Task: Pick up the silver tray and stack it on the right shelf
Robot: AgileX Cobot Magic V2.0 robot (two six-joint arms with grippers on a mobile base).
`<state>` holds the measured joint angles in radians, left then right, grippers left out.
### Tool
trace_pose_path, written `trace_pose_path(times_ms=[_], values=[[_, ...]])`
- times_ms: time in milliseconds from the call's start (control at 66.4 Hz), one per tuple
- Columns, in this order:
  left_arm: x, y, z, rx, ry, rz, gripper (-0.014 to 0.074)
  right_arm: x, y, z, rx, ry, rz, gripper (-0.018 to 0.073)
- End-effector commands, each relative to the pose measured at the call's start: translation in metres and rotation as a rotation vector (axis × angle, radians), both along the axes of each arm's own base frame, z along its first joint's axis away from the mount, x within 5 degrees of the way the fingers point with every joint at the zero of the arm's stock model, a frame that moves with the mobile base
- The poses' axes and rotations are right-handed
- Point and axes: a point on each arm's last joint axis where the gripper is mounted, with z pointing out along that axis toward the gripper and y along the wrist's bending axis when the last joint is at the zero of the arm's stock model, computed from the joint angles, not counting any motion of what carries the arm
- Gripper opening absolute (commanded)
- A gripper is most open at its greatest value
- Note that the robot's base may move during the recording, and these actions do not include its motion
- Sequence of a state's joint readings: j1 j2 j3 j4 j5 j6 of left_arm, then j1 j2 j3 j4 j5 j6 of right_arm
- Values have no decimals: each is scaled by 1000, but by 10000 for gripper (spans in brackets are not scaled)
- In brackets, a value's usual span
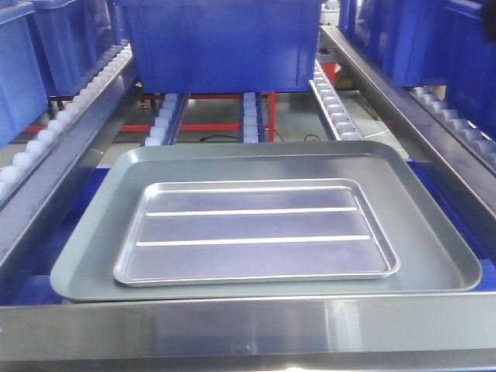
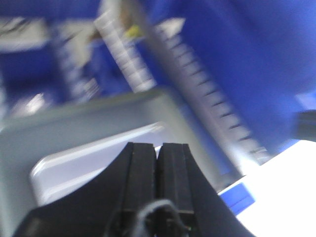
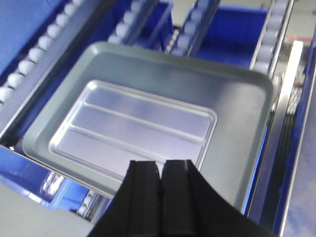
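The shiny ridged silver tray (image 1: pixel 256 231) is lying inside a larger matte grey tray (image 1: pixel 70 263), toward its front edge. Both black grippers, left (image 2: pixel 159 150) and right (image 3: pixel 161 168), are being held closed, empty.

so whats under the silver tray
The silver tray lies flat inside a larger matte grey tray, which sits on the roller shelf. The grey tray's middle and the rollers beneath are covered, so they can't be seen.

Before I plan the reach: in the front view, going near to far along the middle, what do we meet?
Brushed-steel front bar → grey tray near rim → silver tray → grey tray far rim → white roller tracks → blue bin.
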<state>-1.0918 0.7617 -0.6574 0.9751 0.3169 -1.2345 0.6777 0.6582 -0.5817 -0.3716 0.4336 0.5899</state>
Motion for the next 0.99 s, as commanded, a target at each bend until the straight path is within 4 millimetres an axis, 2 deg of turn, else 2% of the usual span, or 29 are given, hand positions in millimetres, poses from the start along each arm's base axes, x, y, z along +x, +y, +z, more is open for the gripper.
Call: trace_pose_path(times_ms=[0, 121, 211, 708, 889, 980], values=[[-19, 9, 19, -92, -173, -151, -89, -12, -7, 23, 22, -194, 51, 50], [-30, 27, 17, -108, -263, -168, -89, -24, -17, 25, 5, -271, 64, 50], [-32, 33, 16, -95, -312, -163, -90, -28, -21, 27, 19, -289, 62, 50], [-33, 32, 17, -83, -332, -171, -90, -28, -21, 25, 13, -282, 60, 50], [-33, 32, 17, -83, -332, -171, -91, -31, -25, 7, 39, -260, 38, 50], [-33, 32, 17, -83, -332, -171, -91, -37, -33, -7, 83, -350, 2, 50]])
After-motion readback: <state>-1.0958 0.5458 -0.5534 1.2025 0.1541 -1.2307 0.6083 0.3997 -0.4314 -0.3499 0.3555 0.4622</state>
